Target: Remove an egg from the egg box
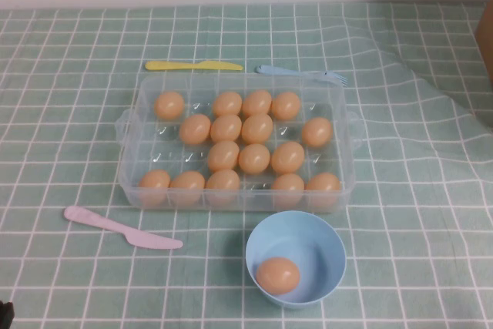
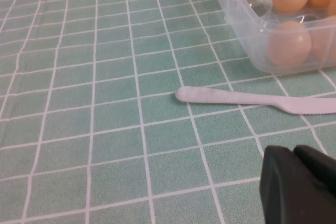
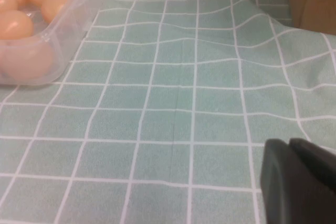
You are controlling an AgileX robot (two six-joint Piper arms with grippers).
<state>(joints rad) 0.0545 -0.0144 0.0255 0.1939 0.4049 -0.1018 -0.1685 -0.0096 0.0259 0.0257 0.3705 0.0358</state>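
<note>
Jaws on both grippers are shut: each wrist view shows only a dark block at its edge. Left gripper [image 2: 299, 184] sits low over the green checked cloth [image 1: 62, 44], near the pink knife [image 2: 262, 99] and empty. Right gripper [image 3: 302, 179] sits over bare cloth on the box's right side, also empty. Only the left gripper shows in the high view. Taking the egg box [image 1: 127, 156] as the landmark, it lies in the middle of the table, a clear tray with a small handle at each short end, long side facing the robot. It holds sixteen orange-tan eggs: four along the far row, four in the next, three in the row after, and five along the near wall, with some seats bare. Just in front of the box, toward its right half, stands a light-blue bowl [image 1: 327, 244], and one egg [image 1: 277, 276] lies inside it, on the near left of its floor, out of the box. In front of the box's left corner lies the pink knife, handle pointing left, a little apart from the wall. Behind the box, close to its far wall, lie a yellow knife [image 1: 192, 65] on the left and a blue fork [image 1: 302, 73] on the right. Right of the box the cloth is wrinkled into raised folds.
</note>
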